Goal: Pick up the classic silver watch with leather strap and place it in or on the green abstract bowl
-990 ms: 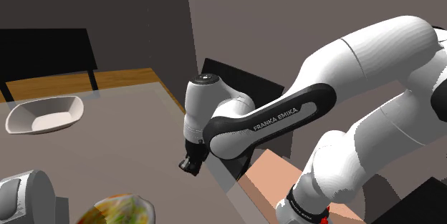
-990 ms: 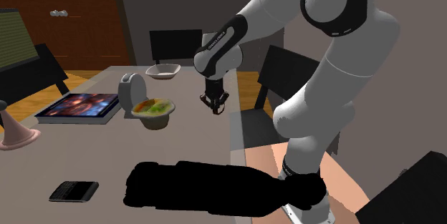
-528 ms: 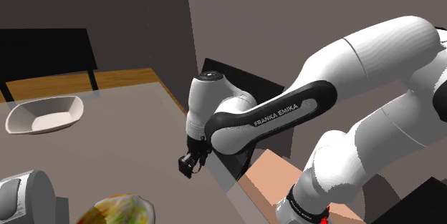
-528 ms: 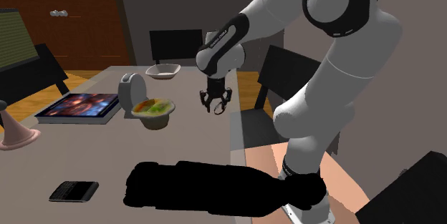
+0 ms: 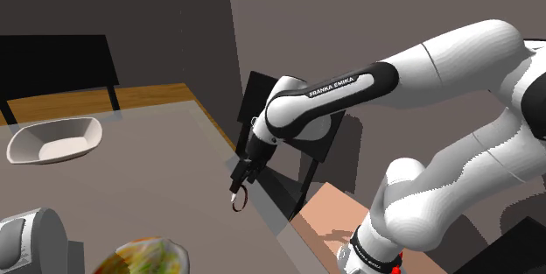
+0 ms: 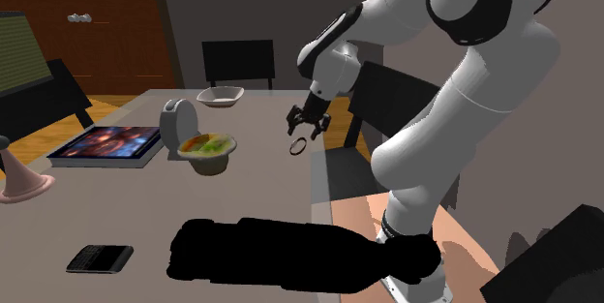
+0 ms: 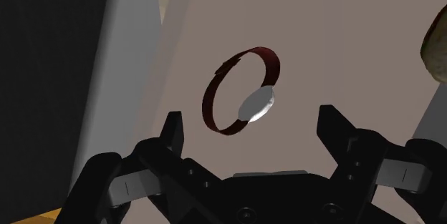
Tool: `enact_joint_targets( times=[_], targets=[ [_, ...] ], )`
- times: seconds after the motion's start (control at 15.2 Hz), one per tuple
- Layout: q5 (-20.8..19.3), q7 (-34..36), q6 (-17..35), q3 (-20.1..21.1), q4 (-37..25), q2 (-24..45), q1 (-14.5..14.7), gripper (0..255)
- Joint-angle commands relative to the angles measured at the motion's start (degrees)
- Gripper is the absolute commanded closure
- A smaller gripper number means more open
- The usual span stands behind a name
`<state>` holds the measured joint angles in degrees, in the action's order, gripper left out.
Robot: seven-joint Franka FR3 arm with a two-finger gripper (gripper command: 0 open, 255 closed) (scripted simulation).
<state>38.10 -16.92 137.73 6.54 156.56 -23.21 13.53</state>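
The watch point(image 7: 240, 90) has a dark red strap loop and a silver face. It is just beyond my open gripper point(image 7: 251, 122), and neither finger touches it. In the shoulder view the watch point(image 5: 238, 199) is right below the gripper point(image 5: 239, 176), near the table's edge. The second exterior view shows the watch point(image 6: 300, 145) under the tilted gripper point(image 6: 308, 123). The bowl point(image 6: 208, 146), patterned green, yellow and orange, stands on the table to that view's left of the watch, well apart from it. In the shoulder view the bowl point(image 5: 149, 256) is at the bottom edge.
A white dish point(image 5: 52, 139) sits at the table's far side and a grey rounded object point(image 6: 177, 122) stands beside the bowl. A picture tablet point(image 6: 106, 144), a dark phone point(image 6: 99, 257) and a pink object point(image 6: 19, 180) lie further off. Black chairs point(image 6: 237, 59) stand around the table.
The fingers went from shut to wide open and let the watch go. The hand tilted and swung toward the table's edge, and the watch now shows free below it.
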Motion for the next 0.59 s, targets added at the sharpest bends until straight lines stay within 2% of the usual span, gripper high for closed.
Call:
enact_joint_targets(
  times=[0.0, 0.2, 0.53],
  targets=[
    [1.80, -1.63, 1.99, -0.10, 0.36, 1.59, 0.82, 0],
    [4.30, -3.16, 5.26, 0.41, 0.49, 4.62, 2.15, 0],
    [4.31, -3.16, 5.26, 0.43, 0.49, 4.62, 2.13, 0]
  ],
)
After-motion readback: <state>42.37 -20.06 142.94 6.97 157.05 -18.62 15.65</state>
